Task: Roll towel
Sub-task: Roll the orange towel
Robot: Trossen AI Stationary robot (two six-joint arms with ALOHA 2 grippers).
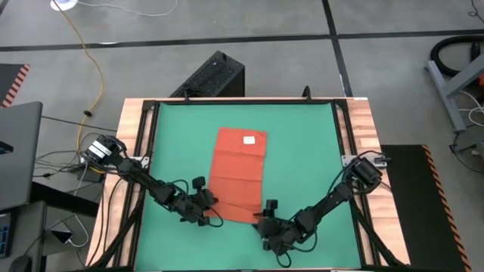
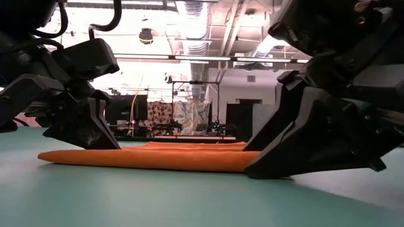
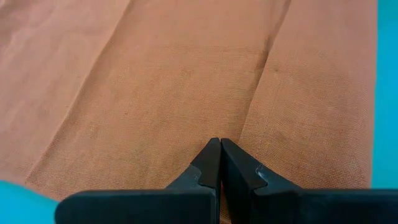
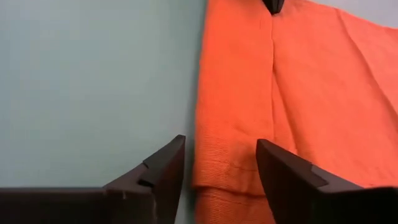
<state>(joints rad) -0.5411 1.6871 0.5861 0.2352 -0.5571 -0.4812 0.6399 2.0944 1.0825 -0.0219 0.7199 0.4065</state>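
- Towel (image 1: 240, 175) is lying flat on the green mat (image 1: 302, 151), with its near short edge folded over once; the white tag (image 1: 248, 139) is sitting at the far end, well away from both claws.
- Left gripper (image 1: 206, 202) is resting at the near left corner of the towel, and its fingers (image 3: 208, 163) are pressed fully together. From its wrist view the tips are lying on the cloth, but I cannot tell if any fabric is pinched between them.
- Right gripper (image 4: 221, 163) is standing at the near right corner with its fingers wide apart. The folded edge of the towel is lying between them, and nothing is held yet.
- In the low view, the towel is showing only a thin raised lip between the two claws, with the rest of the cloth stretching flat behind it.
- By my judgement, the rolling is only beginning: one small fold is made, and almost the whole length up to the tag is still waiting to be rolled.
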